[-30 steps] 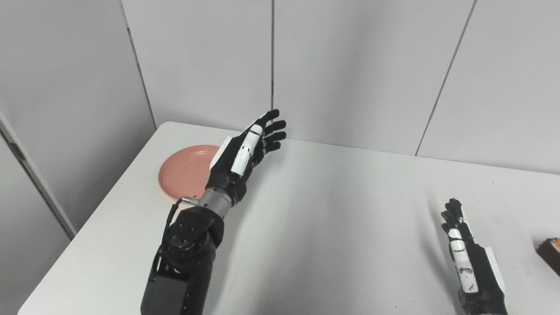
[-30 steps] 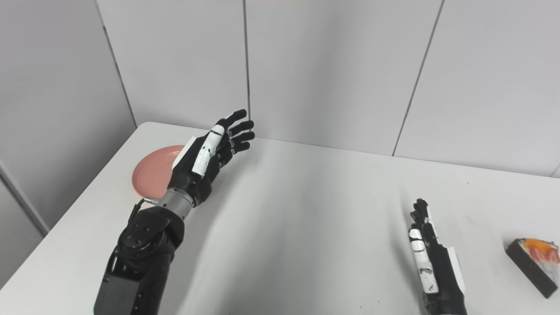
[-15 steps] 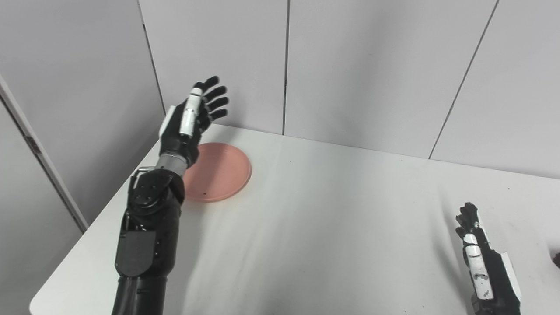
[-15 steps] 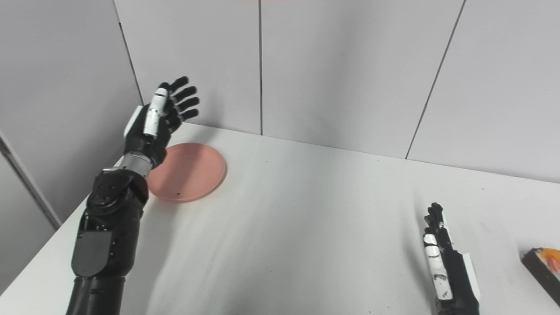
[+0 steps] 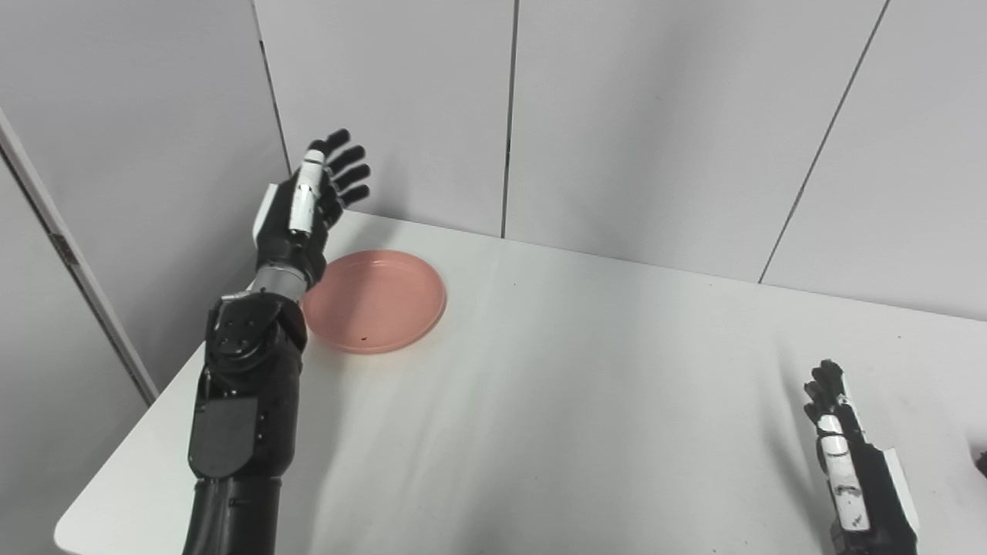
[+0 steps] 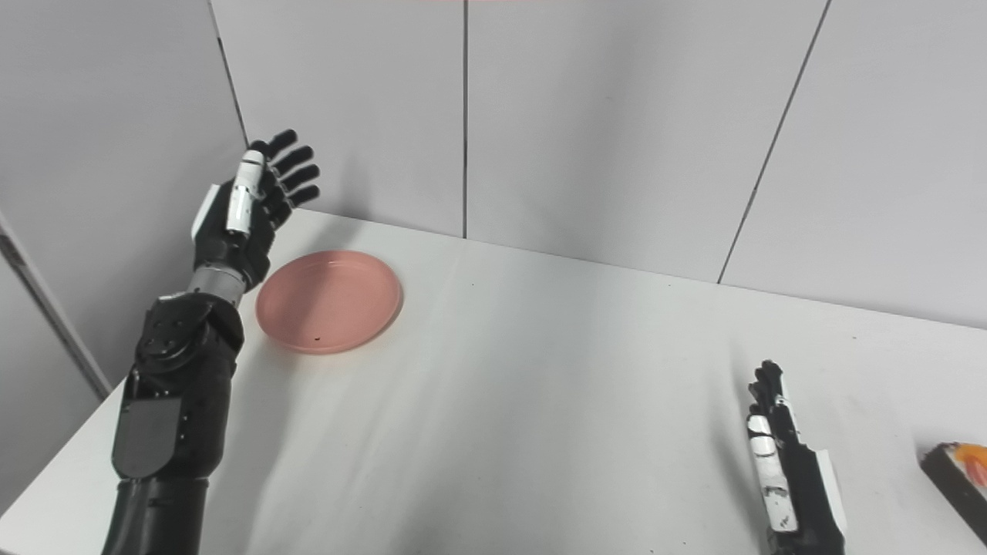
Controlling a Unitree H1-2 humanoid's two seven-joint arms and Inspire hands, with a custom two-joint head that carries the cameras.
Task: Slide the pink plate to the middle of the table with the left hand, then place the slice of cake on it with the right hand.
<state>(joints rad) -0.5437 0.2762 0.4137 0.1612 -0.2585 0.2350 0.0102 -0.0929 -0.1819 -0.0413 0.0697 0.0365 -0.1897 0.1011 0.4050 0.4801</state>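
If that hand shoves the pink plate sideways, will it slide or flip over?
The plate will probably slide: it is low, wide and flat on the smooth table. It looks stiff, so it should move whole. A push on its raised rim might tilt it slightly.

Left hand swings clear of the plate

We watch our left hand [image 5: 304, 208] leave its spot over the pink plate [image 5: 375, 301] and rise to the plate's left, near the table's far left corner, fingers spread. The plate, half hidden a second ago, now shows whole. Our view has also panned left, pushing the cake slice [image 6: 960, 482] toward the frame's edge.
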